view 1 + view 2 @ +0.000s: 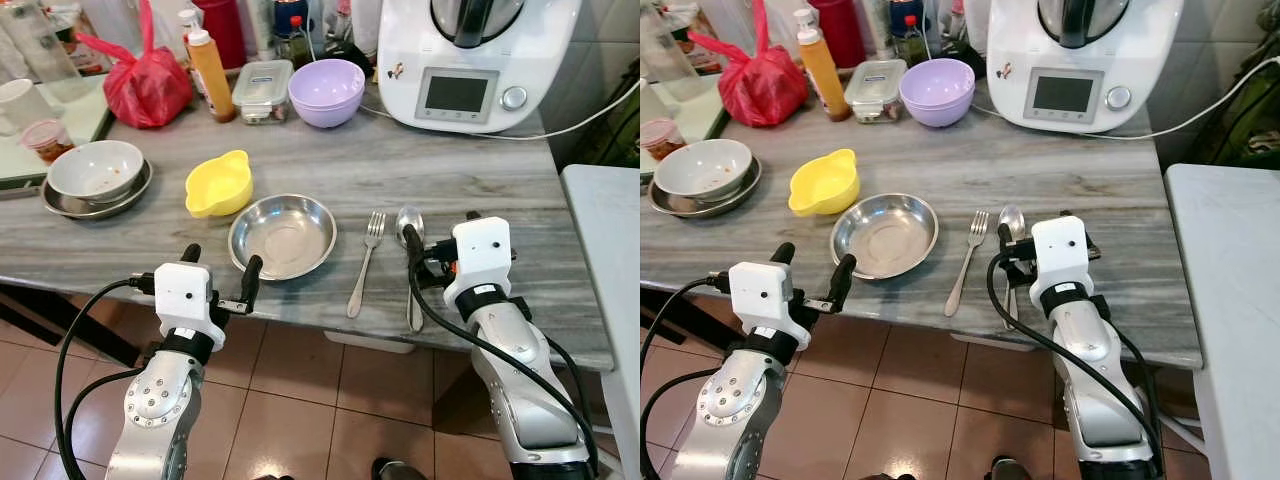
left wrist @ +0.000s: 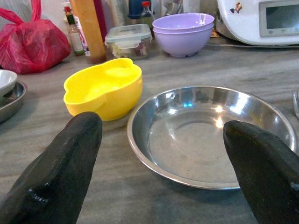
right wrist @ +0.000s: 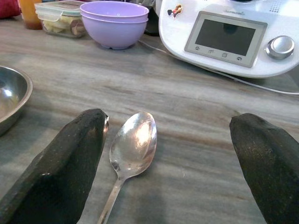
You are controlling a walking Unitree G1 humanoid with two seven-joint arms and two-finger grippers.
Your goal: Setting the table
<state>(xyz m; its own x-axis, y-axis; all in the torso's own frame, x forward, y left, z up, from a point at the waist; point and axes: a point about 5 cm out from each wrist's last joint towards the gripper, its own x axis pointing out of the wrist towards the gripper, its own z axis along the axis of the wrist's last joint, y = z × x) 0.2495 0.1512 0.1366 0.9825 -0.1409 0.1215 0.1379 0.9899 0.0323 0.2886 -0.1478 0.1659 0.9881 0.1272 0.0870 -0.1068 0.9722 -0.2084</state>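
Plate (image 1: 283, 234), fork (image 1: 366, 262), spoon (image 1: 411, 240) laid. Left gripper (image 1: 220, 280) wide before plate; right gripper (image 3: 163, 163) wide, empty, over spoon. Setting looks near done.

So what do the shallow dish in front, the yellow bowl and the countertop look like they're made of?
The shallow dish looks like stainless steel: silvery, with bright glints. The yellow bowl looks like plastic, possibly silicone: opaque, uniformly coloured, soft sheen, moulded lobed rim. The countertop shows grey streaked veining with a smooth surface, which could be marble or a stone-look laminate; the pictures don't settle which.
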